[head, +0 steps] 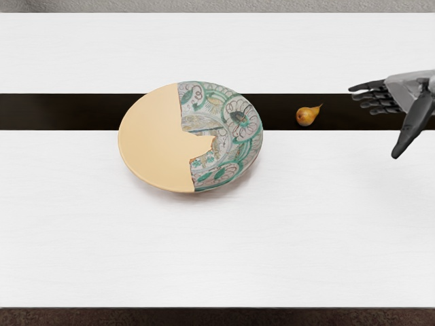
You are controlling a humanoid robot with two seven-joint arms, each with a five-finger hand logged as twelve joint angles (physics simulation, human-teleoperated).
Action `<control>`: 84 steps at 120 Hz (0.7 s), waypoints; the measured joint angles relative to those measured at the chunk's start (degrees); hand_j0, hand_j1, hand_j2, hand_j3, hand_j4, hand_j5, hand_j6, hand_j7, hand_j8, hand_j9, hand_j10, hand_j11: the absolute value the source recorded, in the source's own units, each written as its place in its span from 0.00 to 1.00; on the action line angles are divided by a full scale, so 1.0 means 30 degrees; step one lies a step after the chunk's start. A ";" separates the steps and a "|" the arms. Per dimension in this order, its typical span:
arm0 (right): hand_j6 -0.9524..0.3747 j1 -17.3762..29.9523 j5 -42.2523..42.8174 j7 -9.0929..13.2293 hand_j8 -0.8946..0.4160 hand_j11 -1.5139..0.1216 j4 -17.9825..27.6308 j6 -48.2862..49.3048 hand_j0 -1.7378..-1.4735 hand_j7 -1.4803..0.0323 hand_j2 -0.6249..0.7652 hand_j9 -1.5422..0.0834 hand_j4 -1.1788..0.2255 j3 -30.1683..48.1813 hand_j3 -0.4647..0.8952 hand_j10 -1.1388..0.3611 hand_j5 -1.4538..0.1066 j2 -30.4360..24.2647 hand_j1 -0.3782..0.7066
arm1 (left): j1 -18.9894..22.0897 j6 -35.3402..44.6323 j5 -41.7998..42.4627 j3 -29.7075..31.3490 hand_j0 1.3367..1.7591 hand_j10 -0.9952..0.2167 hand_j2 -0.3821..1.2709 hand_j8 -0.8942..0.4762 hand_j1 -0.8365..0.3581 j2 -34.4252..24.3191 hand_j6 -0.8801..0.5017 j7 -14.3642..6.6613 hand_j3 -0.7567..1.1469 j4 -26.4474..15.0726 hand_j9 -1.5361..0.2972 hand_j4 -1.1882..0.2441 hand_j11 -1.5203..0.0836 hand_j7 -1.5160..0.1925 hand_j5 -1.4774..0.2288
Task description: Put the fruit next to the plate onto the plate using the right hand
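Reach stage, judged: right hand point(397, 100) seen at right edge, spread, empty; pear point(307, 115) beside plate point(153, 136) must be approached leftward and grasped.

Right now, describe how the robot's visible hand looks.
Only the right hand shows, at the picture's right edge: slim, jointed, near-black fingers and thumb on a boxy light-grey palm. No cables, markings or sleeve are visible.

Glazed painted plate point(224, 122); smooth-skinned pear point(307, 115) — matt table point(217, 238)
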State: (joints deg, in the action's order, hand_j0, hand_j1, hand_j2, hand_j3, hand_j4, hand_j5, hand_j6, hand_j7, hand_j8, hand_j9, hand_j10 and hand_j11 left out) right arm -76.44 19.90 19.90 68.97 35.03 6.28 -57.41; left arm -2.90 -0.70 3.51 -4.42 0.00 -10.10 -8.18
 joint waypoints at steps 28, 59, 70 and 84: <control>0.71 0.0064 0.0037 0.0466 0.68 0.93 0.0021 -0.0001 0.30 0.98 0.45 0.95 0.84 0.0442 0.34 0.76 0.93 0.0881 0.03 | 0.0000 0.0000 0.0000 0.0000 0.76 0.81 0.23 0.64 0.98 0.0000 0.63 0.0000 0.40 0.0000 0.83 0.82 0.94 0.88 0.85; 0.71 -0.2598 0.5250 0.4594 0.68 0.93 -0.0040 -0.0002 0.30 0.98 0.45 0.95 0.84 0.0612 0.34 0.76 0.93 0.3458 0.03 | 0.0000 0.0000 0.0000 -0.0002 0.76 0.81 0.23 0.64 0.98 0.0000 0.63 0.0000 0.40 0.0000 0.83 0.82 0.94 0.88 0.85; 0.71 -0.2983 0.7538 0.4852 0.68 0.93 -0.0046 -0.0486 0.30 0.98 0.45 0.95 0.84 0.0623 0.34 0.76 0.93 0.4976 0.03 | 0.0000 0.0000 0.0001 0.0001 0.76 0.81 0.23 0.64 0.98 0.0000 0.63 -0.0001 0.40 0.0000 0.83 0.82 0.94 0.88 0.85; 0.71 -0.2986 0.9626 0.4975 0.68 0.93 -0.0061 -0.2099 0.30 0.98 0.45 0.95 0.84 0.0621 0.34 0.76 0.93 0.6637 0.03 | 0.0000 0.0000 0.0001 0.0004 0.76 0.81 0.23 0.64 0.98 0.0000 0.63 -0.0001 0.40 0.0000 0.83 0.82 0.94 0.88 0.85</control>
State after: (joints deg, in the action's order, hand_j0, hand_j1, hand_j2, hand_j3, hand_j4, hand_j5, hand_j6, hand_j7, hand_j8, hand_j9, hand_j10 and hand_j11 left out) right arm -85.40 48.78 34.82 68.79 28.73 8.14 -37.50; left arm -2.90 -0.70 3.52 -4.41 0.00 -10.11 -8.17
